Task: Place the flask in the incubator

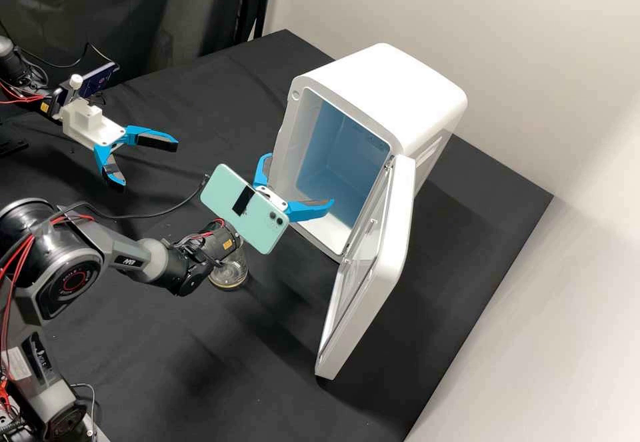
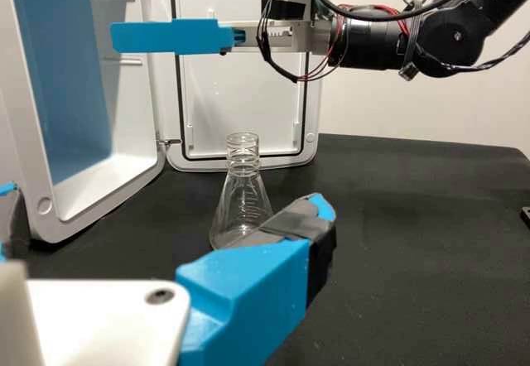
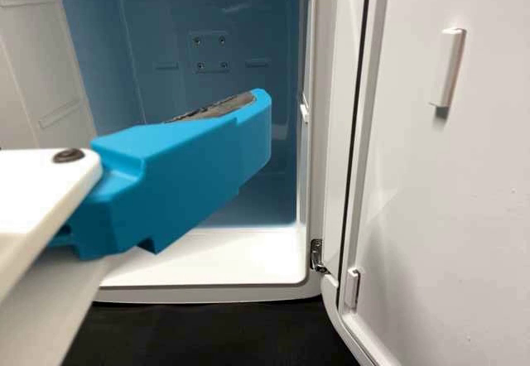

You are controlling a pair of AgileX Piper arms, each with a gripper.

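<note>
A clear, empty conical flask (image 1: pixel 231 273) (image 2: pixel 240 194) stands upright on the black bench, partly hidden under the right arm's wrist in the high view. The white incubator (image 1: pixel 393 92) (image 2: pixel 58 101) has a blue inside (image 3: pixel 207 60), and its door (image 1: pixel 370 255) (image 3: pixel 447 175) hangs wide open. My right gripper (image 1: pixel 298 182) (image 2: pixel 166 36) hovers open and empty at the incubator's opening, above and past the flask. My left gripper (image 1: pixel 139 159) (image 2: pixel 161 202) is open and empty, well to the left of the flask and apart from it.
A mint-green phone (image 1: pixel 245 209) is mounted on the right arm's wrist. A black cable (image 1: pixel 157 212) hangs in the air from the phone along the right arm. The bench's right edge (image 1: pixel 493 309) runs close behind the open door. Dark curtains hang at the back left.
</note>
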